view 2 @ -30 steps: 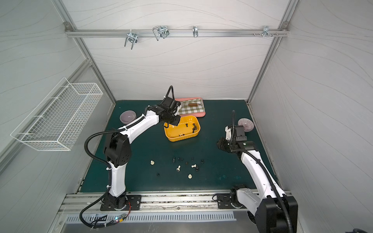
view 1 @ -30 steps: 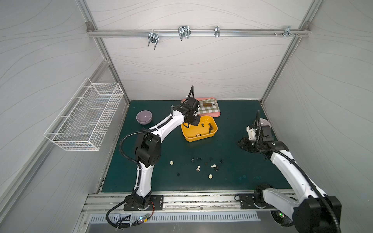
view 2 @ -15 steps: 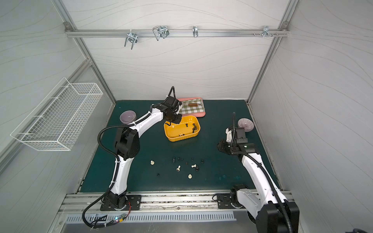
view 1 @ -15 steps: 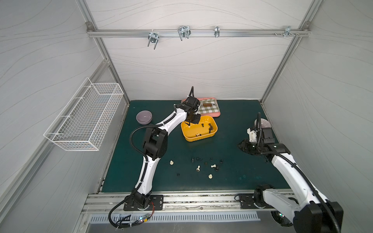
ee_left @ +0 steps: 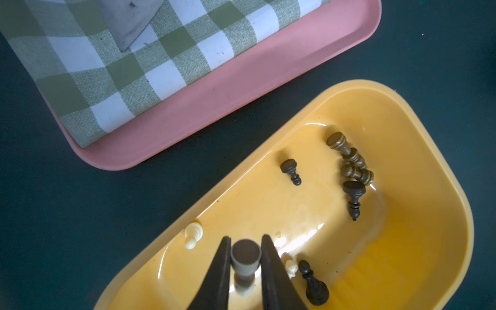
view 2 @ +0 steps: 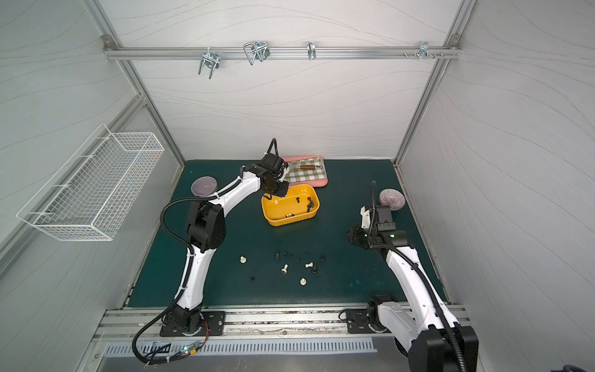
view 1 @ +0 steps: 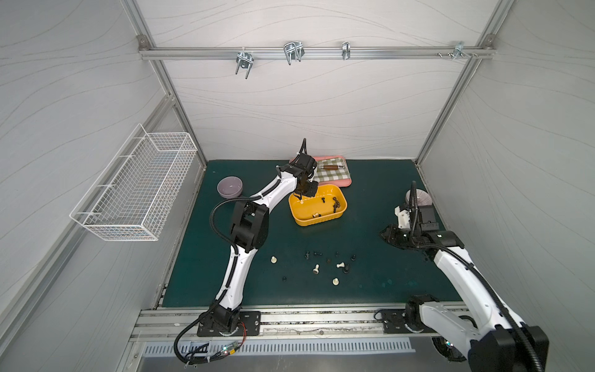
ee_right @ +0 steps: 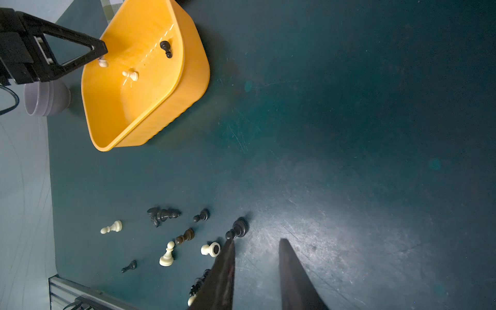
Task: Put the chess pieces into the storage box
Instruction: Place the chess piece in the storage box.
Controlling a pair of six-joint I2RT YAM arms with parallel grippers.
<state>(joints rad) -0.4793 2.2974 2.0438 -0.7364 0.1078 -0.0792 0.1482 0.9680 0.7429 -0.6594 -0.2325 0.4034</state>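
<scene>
The yellow storage box (view 1: pixel 322 222) (view 2: pixel 289 220) sits at the back middle of the green mat. It holds several dark chess pieces (ee_left: pixel 351 166) and a few cream ones (ee_left: pixel 193 234). My left gripper (view 1: pixel 301 196) (ee_left: pixel 246 237) hangs over the box's left end. It is shut on a cream chess piece (ee_left: pixel 245 257), whose base touches both fingers. More chess pieces (view 1: pixel 328 261) (view 2: pixel 284 269) lie scattered on the mat near the front. To their right my right gripper (view 1: pixel 384 232) (ee_right: pixel 256 241) is open and empty, with its fingertips well above the mat.
A pink tray (view 1: pixel 346 183) (ee_left: pixel 241 107) with a green checked cloth and a wooden-handled tool (view 1: pixel 330 166) lies just behind the box. A lilac bowl (view 1: pixel 229 186) stands at the back left and a striped bowl (view 1: pixel 418 196) at the right. A white wire basket (view 1: pixel 138 190) hangs on the left wall.
The left arm's elbow has swung inward while its gripper stayed over the box's left end and sank a little. The right arm has barely moved.
</scene>
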